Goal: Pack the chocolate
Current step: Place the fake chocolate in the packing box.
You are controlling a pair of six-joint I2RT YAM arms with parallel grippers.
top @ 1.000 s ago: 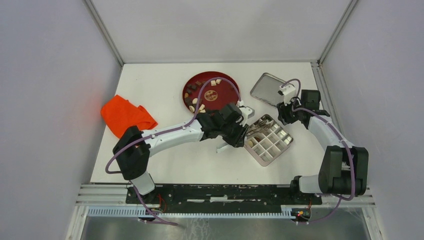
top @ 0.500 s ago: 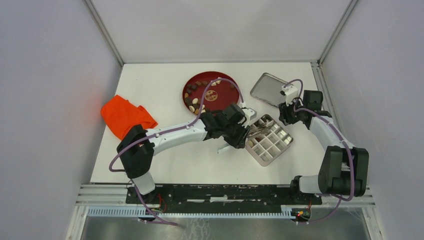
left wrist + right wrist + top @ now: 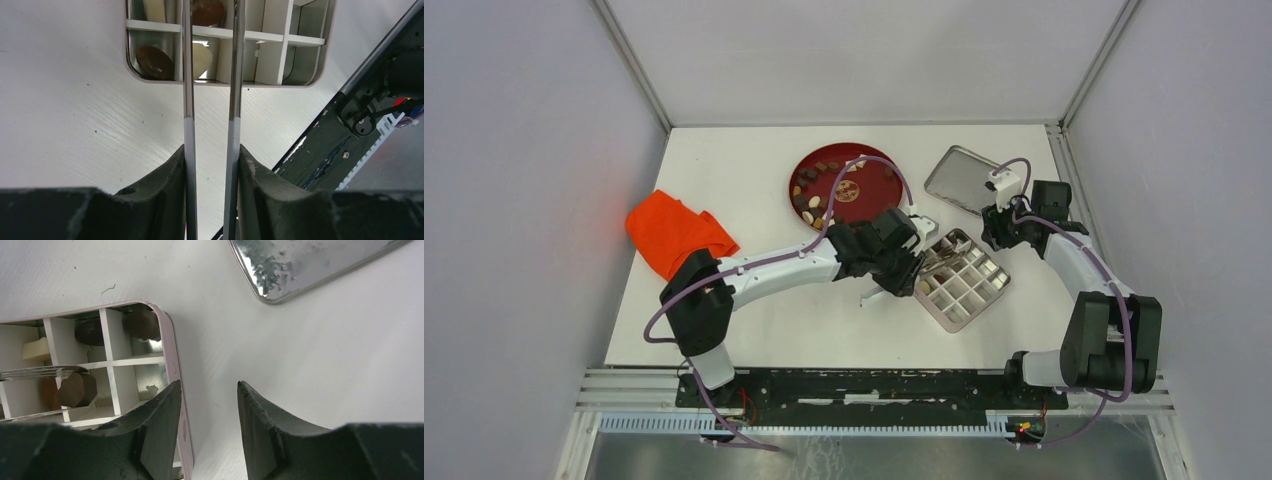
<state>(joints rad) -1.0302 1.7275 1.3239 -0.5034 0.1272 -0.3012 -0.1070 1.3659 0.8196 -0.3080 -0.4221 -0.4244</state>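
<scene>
Most of the small brown and cream chocolate pieces [image 3: 809, 198] lie on the round red plate [image 3: 876, 190]. A few sit in the square metal tin with white dividers [image 3: 168, 347]. The left jaws are clamped on the slim metal tweezers [image 3: 186, 90], which reach over the tin. The right jaws stand apart just beside its rim, over bare tabletop. Each piece looks light, smooth and easily marred, so pinch it gently across its broad sides.

The plate [image 3: 876, 195] sits far centre, the cloth [image 3: 676, 232] to its left, the lid [image 3: 959, 178] to its right. The divided tin [image 3: 972, 292] lies nearer and holds chocolate pieces [image 3: 155, 61].
</scene>
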